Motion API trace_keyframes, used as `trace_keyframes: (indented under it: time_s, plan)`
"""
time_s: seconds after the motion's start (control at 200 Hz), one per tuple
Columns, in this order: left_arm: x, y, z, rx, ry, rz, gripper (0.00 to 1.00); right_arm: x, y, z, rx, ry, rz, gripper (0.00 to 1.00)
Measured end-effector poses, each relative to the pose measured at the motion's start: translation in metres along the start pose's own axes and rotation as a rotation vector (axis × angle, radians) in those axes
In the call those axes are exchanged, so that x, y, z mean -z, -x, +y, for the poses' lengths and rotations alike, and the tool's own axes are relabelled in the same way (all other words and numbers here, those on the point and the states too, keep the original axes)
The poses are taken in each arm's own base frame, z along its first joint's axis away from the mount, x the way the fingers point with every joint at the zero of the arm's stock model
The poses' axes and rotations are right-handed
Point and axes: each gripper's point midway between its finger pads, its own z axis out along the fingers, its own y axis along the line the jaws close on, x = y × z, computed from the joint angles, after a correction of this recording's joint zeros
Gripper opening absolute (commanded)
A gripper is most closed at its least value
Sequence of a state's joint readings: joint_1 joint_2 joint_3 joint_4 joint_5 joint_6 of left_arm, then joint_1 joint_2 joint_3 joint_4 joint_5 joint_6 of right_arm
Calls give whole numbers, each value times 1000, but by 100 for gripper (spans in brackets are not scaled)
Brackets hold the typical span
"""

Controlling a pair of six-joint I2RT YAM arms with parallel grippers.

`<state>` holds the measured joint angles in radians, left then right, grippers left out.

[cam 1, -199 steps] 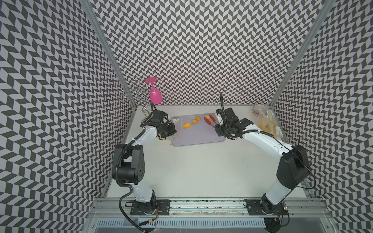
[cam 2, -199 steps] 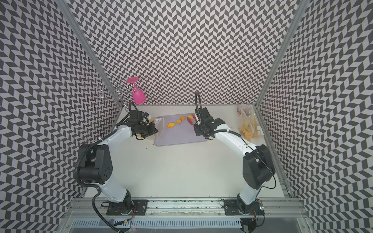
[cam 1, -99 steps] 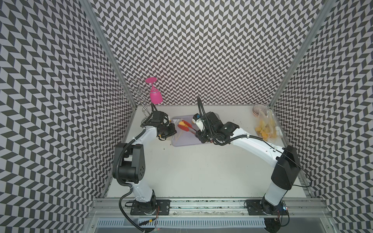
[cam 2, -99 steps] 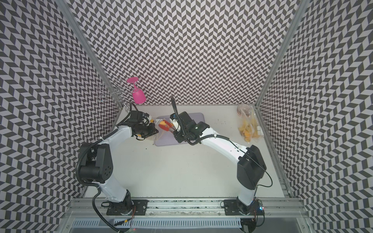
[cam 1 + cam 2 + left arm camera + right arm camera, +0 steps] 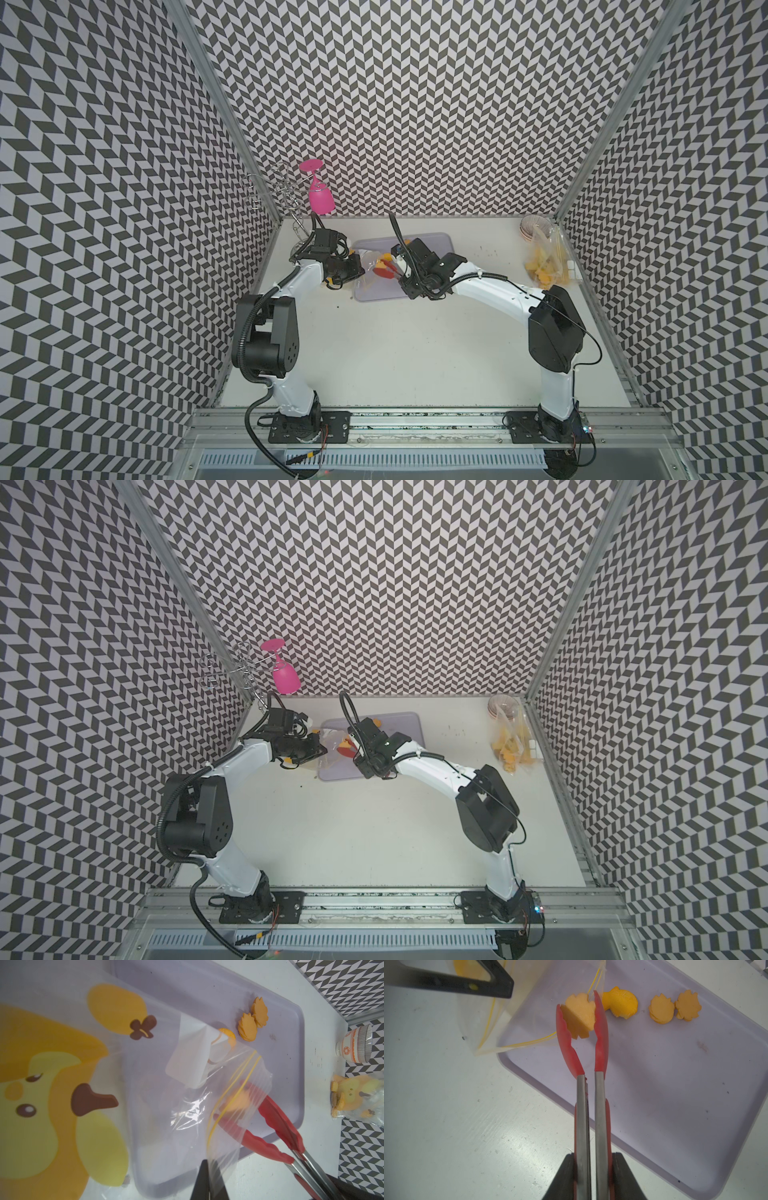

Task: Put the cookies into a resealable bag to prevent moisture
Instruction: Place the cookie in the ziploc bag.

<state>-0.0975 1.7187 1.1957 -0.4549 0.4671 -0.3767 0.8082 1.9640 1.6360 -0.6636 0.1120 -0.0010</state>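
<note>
The left pincer, closed on the bag rim, holds its mouth open, so the right pincer, gripping the tongs, can bring a cookie in.

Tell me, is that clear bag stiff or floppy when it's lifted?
Probably floppy: the bag is thin film, creased and folded over near its mouth, held where the left hand pinches it. Likely very light, since the tray shows straight through it. Its glossy surface suggests it could slip from a loose grip.
</note>
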Motion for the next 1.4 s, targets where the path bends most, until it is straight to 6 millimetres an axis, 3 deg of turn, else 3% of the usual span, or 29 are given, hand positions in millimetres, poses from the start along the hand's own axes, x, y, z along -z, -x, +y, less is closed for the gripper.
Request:
trace_keyframes:
  time_s: [0.426,0.676,0.876,0.976,1.061,1.402]
  plan:
    - [0,0,-8,-17,-45,2,0,-2,11,31,146,-23,-15,30]
    - [0,0,-9,-21,-56,1,0,-6,17,35,154,-24,-25,31]
    - [1,0,-10,-25,-59,-5,0,-22,37,41,122,-4,-45,43]
    - [2,-1,-10,-25,-58,-5,0,-20,39,41,107,2,-47,57]
    - [3,-1,-10,-27,-58,-8,0,-19,39,40,97,1,-46,61]
    - [3,0,-11,-28,-58,-10,0,-4,32,39,92,14,-40,52]
